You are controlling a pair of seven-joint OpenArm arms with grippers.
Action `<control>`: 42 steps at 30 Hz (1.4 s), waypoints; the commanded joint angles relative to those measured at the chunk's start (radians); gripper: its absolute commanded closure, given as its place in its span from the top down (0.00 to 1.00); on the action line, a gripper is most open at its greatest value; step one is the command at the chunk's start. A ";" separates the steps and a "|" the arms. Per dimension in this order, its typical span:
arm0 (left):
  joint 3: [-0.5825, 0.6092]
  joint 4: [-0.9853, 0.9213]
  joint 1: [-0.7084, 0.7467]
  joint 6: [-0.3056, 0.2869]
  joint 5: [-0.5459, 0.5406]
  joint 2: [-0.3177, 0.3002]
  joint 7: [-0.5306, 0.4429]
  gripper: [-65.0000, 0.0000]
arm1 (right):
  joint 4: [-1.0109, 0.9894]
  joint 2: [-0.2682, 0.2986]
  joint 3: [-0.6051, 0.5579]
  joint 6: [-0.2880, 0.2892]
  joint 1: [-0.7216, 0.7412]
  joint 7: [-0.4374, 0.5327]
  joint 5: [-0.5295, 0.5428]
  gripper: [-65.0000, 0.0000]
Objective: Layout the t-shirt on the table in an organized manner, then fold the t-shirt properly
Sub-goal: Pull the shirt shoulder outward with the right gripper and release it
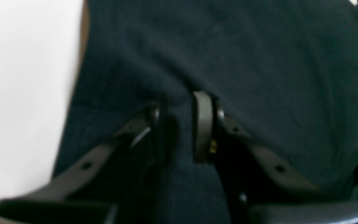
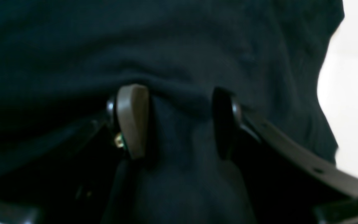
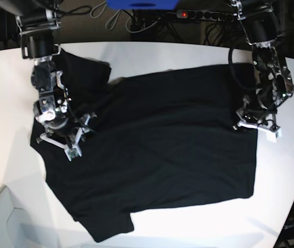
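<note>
The black cotton short-sleeved t-shirt [image 3: 157, 150] lies spread on the plain white table [image 3: 152, 54]. The left gripper [image 1: 180, 124] and right gripper [image 2: 176, 119], at the shirt's opposite ends, each hover empty above the fabric.

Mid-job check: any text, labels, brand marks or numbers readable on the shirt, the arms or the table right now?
None readable.
The t-shirt shows only plain black fabric; no print in any view.
The table is bare white.
The left gripper and right gripper, neither holding any cloth, carry no legible marking; both wrist views are blurred.
</note>
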 commanded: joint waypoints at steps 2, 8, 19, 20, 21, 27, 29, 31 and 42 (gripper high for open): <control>-0.005 0.022 -0.008 -0.005 -0.012 -0.014 -0.009 0.22 | 0.093 -0.002 0.022 -0.004 -0.028 -0.007 -0.001 0.52; -0.009 0.108 0.110 -0.003 -0.172 -0.025 -0.007 0.22 | 0.305 -0.020 0.028 -0.004 -0.157 -0.016 -0.001 0.52; -0.011 0.177 0.281 -0.001 -0.188 -0.025 -0.009 0.22 | 0.371 -0.023 0.030 -0.004 -0.271 -0.015 -0.001 0.52; -0.011 0.177 0.285 -0.001 -0.172 -0.026 -0.009 0.22 | 0.371 -0.023 0.030 -0.004 -0.271 -0.016 -0.001 0.52; -0.011 0.177 0.291 -0.001 -0.155 -0.040 -0.010 0.22 | 0.371 -0.023 0.030 -0.004 -0.271 -0.016 -0.001 0.52; -0.014 0.140 0.285 -0.003 -0.046 -0.077 -0.019 0.22 | 0.373 -0.055 0.091 0.001 -0.320 -0.011 0.001 0.52; -0.029 0.123 0.270 -0.003 -0.033 -0.087 -0.019 0.22 | 0.373 -0.072 0.114 0.001 -0.334 -0.015 0.001 0.52; -0.045 0.102 0.248 -0.003 -0.023 -0.091 -0.019 0.22 | 0.385 -0.078 0.114 0.001 -0.363 -0.007 0.001 0.52; -0.104 0.034 0.139 -0.003 -0.023 -0.129 -0.012 0.22 | 0.673 -0.135 0.114 0.001 -0.562 -0.016 0.001 0.52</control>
